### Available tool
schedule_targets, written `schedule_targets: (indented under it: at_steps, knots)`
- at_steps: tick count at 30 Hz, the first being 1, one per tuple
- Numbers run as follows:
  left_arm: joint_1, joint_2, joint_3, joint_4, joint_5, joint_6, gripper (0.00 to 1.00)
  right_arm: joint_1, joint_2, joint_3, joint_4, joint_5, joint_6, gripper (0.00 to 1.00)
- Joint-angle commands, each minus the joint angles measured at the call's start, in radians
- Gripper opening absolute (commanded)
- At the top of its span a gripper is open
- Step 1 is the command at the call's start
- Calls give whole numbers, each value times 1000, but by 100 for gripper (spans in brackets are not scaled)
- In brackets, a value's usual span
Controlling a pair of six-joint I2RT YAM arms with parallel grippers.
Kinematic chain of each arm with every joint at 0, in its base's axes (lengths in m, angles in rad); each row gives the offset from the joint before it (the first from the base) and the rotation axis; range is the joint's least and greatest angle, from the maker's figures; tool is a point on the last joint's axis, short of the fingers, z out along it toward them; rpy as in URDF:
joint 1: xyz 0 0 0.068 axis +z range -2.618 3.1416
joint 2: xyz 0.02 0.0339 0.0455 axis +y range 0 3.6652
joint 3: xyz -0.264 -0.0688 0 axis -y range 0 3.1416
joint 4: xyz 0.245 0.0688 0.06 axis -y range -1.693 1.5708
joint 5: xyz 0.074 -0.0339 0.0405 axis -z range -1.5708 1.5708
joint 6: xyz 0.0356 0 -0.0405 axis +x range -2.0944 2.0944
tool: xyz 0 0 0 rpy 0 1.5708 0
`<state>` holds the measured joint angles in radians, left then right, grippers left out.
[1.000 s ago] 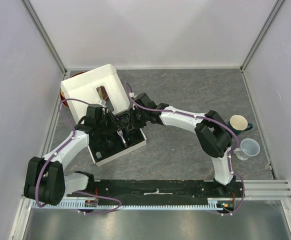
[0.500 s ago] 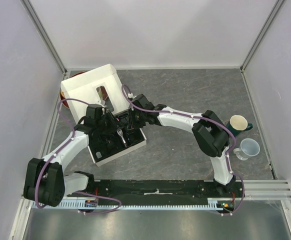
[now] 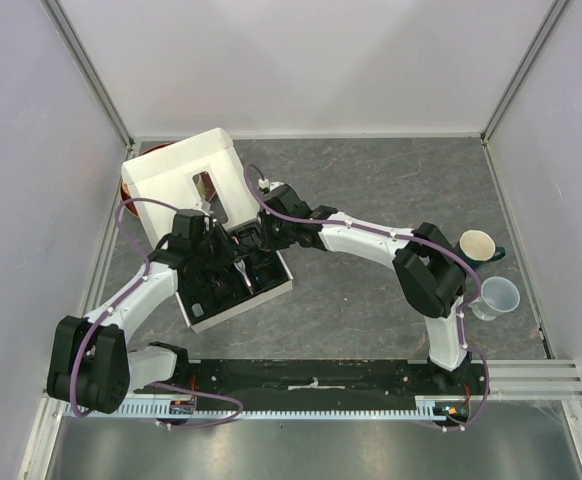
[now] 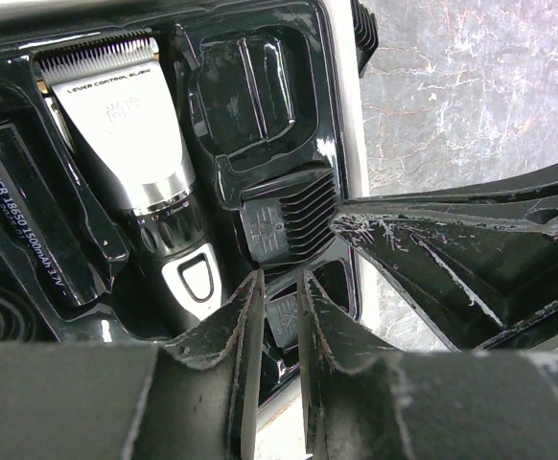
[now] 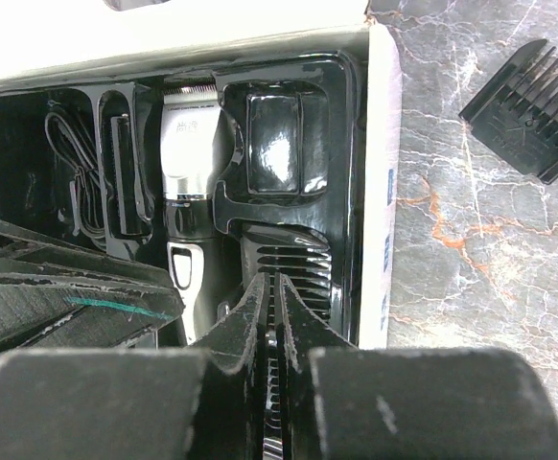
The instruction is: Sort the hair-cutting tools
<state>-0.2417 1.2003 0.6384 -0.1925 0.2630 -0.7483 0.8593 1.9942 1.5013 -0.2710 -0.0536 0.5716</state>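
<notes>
From their bases at the near edge of the bench (image 3: 371, 310), both arms reach to the box (image 5: 380, 192), which stands left of the middle. The left arm (image 3: 136, 290) lies as it did a second ago. The right arm (image 3: 371, 235) has shifted: half a second ago its elbow had drawn away from the right edge, and it is now back close beside the tan cup (image 3: 477, 245) and the clear cup (image 3: 499, 295) there. Its wrist sits slightly nearer the far-left corner than before. The box and both cups have not moved. The left claw (image 4: 279, 287) hangs low over the black tray (image 5: 351, 105) with its fingers a narrow gap apart. Black plastic shows in that gap, but I cannot tell whether it is grasping anything. Just past its tips a ribbed guard (image 4: 284, 216) lies in a tray slot. The right claw (image 5: 270, 287) is clenched, fingers nearly touching, with its tips over that same guard. Beside the guard, the clipper (image 4: 130, 144) lies in the tray's middle slot with its silver blade head toward the lid (image 3: 186, 175). The cord (image 5: 68, 182) is tucked in the compartment on the clipper's other side. A loose guard (image 5: 533, 110) lies on the bench near the box's outer wall, apart from it. The white lid stands open toward the far-left corner.
</notes>
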Motion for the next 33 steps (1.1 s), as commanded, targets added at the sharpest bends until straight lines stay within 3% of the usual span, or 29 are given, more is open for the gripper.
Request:
schedule_targets:
  at_steps: [1,25,33]
  knots:
    - [1,-19,-6,7,-11,40,26,1,-26,7,-14,44,-22,10]
    - [1,54,-40,105,65,20,26,1,45,11,-39,47,-10,9]
    - [1,4,-25,71,28,21,26,-2,-73,53,-94,219,7,15]
